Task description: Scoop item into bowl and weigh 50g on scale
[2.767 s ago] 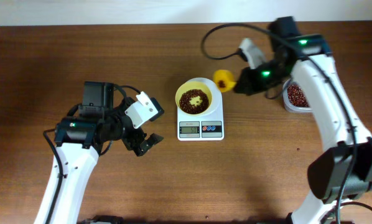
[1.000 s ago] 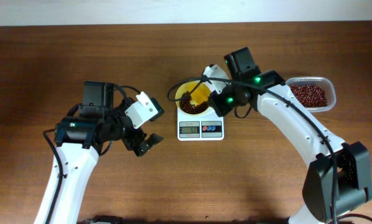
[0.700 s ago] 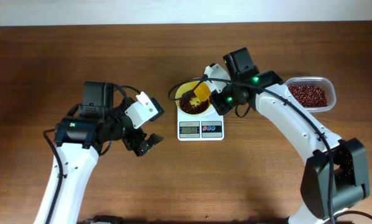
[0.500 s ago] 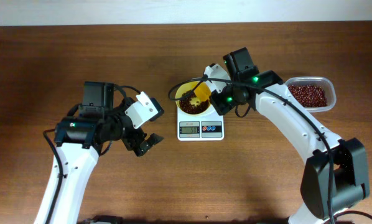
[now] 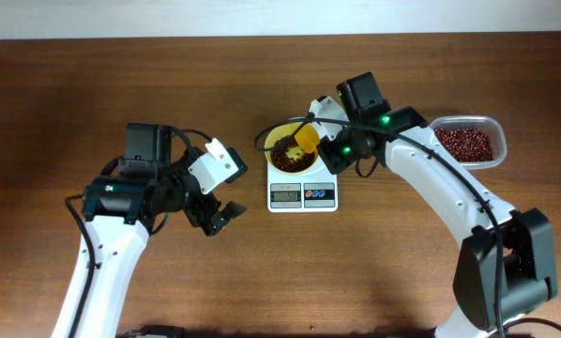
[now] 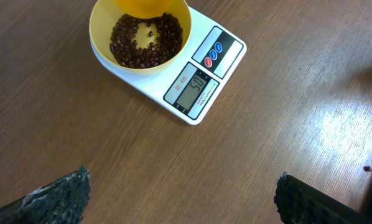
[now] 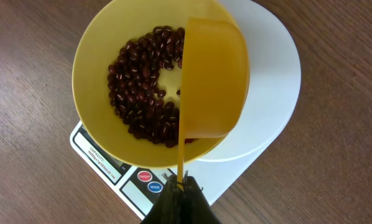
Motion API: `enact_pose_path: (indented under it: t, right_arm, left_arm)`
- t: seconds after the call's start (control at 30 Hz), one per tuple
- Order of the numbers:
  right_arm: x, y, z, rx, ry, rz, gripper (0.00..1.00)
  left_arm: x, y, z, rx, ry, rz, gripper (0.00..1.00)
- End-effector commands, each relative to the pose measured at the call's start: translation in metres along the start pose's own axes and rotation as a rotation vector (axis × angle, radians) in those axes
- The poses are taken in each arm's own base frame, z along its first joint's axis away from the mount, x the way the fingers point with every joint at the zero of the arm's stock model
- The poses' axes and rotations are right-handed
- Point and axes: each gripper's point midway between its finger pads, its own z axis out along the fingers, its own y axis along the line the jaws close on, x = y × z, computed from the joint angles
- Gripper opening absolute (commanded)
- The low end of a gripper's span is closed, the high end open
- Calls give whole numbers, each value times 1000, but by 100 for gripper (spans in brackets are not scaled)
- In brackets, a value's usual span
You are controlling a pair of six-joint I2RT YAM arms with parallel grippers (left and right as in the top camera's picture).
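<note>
The pale yellow bowl sits on the white scale and holds a ring of dark red-brown beans. My right gripper is shut on the thin handle of a small yellow scoop, which is tipped on its side over the bowl's right rim. The bowl and the scale also show in the left wrist view, with digits lit on the display. My left gripper is open and empty, well above the table to the left of the scale.
A clear plastic tub of beans stands at the right, behind my right arm. Bare brown table lies around the scale and under my left gripper.
The right gripper came down over the bowl with the scoop. In the last second the scoop tipped further onto its side. The left arm has not moved.
</note>
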Motion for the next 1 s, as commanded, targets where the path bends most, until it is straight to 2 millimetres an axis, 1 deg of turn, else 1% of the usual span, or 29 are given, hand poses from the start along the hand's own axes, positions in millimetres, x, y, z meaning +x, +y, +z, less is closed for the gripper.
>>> enact_pose_path:
  t: [0.0, 0.13, 0.2, 0.27, 0.47, 0.53, 0.73, 0.83, 0.97]
  right_arm:
    - [5, -2, 5, 11, 19, 11, 4]
    - [1, -3, 3, 14, 9, 8, 4]
    - [1, -3, 3, 15, 9, 9, 4]
    - [2, -8, 3, 39, 15, 18, 4]
    - [2, -8, 3, 41, 14, 32, 4]
    - [3, -11, 2, 57, 18, 36, 4]
    - [-2, -12, 2, 63, 0, 39, 4]
    - [-1, -24, -1, 77, -8, 111, 4]
    - [-4, -24, -2, 49, -30, 121, 4]
  left_arm:
    - [1, 1, 0, 0, 0, 7, 99]
    - [1, 1, 0, 0, 0, 7, 99]
    - [1, 1, 0, 0, 0, 7, 99]
    - [1, 1, 0, 0, 0, 7, 99]
    - [1, 1, 0, 0, 0, 7, 99]
    - [1, 1, 0, 0, 0, 7, 99]
    - [1, 1, 0, 0, 0, 7, 99]
    - [1, 1, 0, 0, 0, 7, 99]
    - [1, 1, 0, 0, 0, 7, 99]
